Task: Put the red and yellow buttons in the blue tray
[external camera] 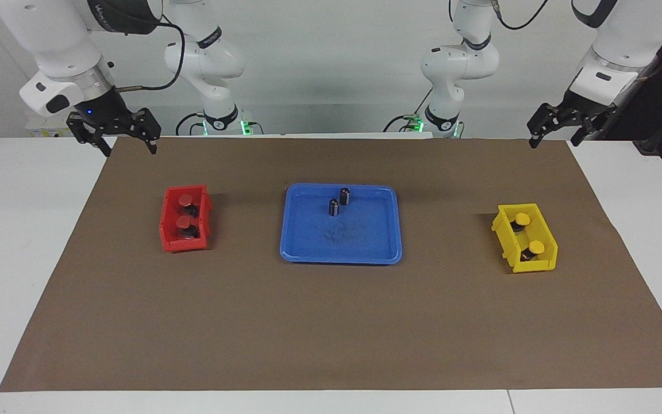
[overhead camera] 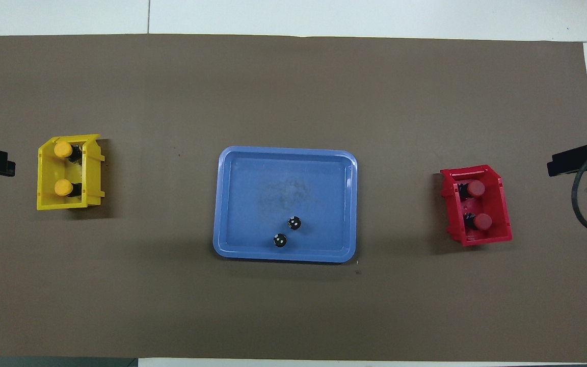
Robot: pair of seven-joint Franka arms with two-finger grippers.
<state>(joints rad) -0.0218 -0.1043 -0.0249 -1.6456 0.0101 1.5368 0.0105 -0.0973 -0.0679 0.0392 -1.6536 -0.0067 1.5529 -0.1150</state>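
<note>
Here nothing is in hand yet, so the first pick looks to be the step ahead. The right gripper [external camera: 127, 144] hangs high by the middle of the mat's edge at the right arm's end, fingers spread and empty; the left gripper [external camera: 555, 135] hangs high by the middle of the edge at the left arm's end, fingers likewise spread and empty. Both arms wait.

The blue tray [external camera: 377, 253] lies mid-table, with two capless dark cylinders [external camera: 339, 201] standing in the part of it nearest the robots. No button is in it.

Beside the tray, toward the right arm's end, a red bin [external camera: 170, 241] holds two red buttons [external camera: 184, 211]. Toward the left arm's end, and reaching a little farther out, a yellow bin [external camera: 506, 244] holds two yellow buttons [external camera: 529, 233].

So the count is four buttons, two bins, one tray, two cylinders. The next move likely calls for either gripper to come down into its nearer bin, close on a cap or body without catching the bin wall, lift clear and carry to the tray's bare floor, missing the cylinders.
</note>
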